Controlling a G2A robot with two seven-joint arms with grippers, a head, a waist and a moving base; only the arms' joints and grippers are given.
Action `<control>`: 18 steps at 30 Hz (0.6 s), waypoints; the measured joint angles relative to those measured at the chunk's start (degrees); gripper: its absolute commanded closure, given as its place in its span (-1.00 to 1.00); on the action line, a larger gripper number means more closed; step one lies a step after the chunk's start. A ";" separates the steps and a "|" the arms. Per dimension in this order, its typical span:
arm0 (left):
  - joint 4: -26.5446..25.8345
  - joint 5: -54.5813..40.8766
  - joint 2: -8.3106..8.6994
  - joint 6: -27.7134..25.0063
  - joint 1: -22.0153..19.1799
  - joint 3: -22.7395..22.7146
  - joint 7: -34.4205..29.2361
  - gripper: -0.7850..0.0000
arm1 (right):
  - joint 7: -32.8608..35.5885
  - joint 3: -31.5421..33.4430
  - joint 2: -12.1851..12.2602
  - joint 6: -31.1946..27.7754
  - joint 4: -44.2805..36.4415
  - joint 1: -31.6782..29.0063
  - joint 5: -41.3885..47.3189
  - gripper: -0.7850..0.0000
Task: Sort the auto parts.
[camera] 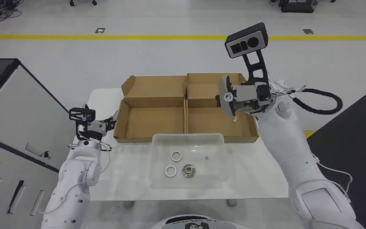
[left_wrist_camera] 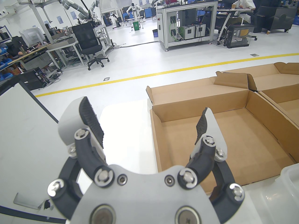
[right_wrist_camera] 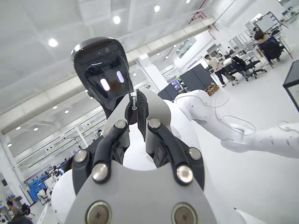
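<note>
Right gripper [right_wrist_camera: 135, 99], raised over the right cardboard box [camera: 220, 123], has its jaws nearly closed on a small coiled metal part [right_wrist_camera: 133, 102] that is mostly hidden between the pads. Left gripper [left_wrist_camera: 144, 108] hangs wide open and empty beside the left cardboard box [camera: 154, 121], over the white table [camera: 103, 100]. A clear bin [camera: 186, 138] holds two white rings [camera: 176, 155], a flanged metal part [camera: 188, 170] and a speck [camera: 206, 154] too small to identify. A yellow floor line [camera: 114, 37] runs behind.

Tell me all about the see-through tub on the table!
The see-through plastic tub is a shallow rectangle with rounded corners, open on top. It sits flat on the white table, just in front of the cardboard box. Inside lie two white rings, a round metal part with a centre hole, and one tiny bit.
</note>
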 measured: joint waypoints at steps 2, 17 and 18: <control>0.00 0.00 0.00 0.00 0.00 0.00 0.00 -1.00 | 0.37 -0.64 -0.49 -1.16 0.02 -0.33 3.55 1.00; 0.00 0.00 0.00 0.00 0.00 0.00 0.00 -1.00 | 2.62 -2.00 -2.11 -2.01 1.71 -0.05 11.11 1.00; 0.00 0.00 0.00 0.00 0.00 0.00 0.00 -1.00 | 2.61 -2.00 -2.10 -2.02 1.71 -0.05 11.11 1.00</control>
